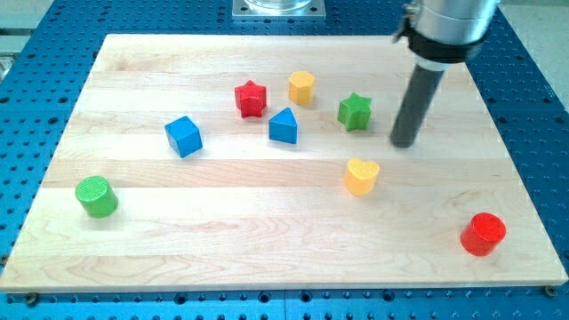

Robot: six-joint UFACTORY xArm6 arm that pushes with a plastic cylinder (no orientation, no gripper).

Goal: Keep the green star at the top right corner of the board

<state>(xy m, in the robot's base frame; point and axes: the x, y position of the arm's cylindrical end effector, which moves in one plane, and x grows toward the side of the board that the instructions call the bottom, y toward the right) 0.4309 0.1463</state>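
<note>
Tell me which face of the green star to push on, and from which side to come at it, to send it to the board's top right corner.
Contact the green star on its lower-left side and push up and rightward. My tip sits just to its right, slightly lower, not touching, so it should probably circle below the star first. Aim between two points, since a star may spin off one.

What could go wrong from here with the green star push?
1. My tip sits to the right of the green star, on the side facing the target corner; a straight push from here would likely send it left, away from the top right.
2. A leftward shove could knock the star into the blue block or the yellow block nearby.
</note>
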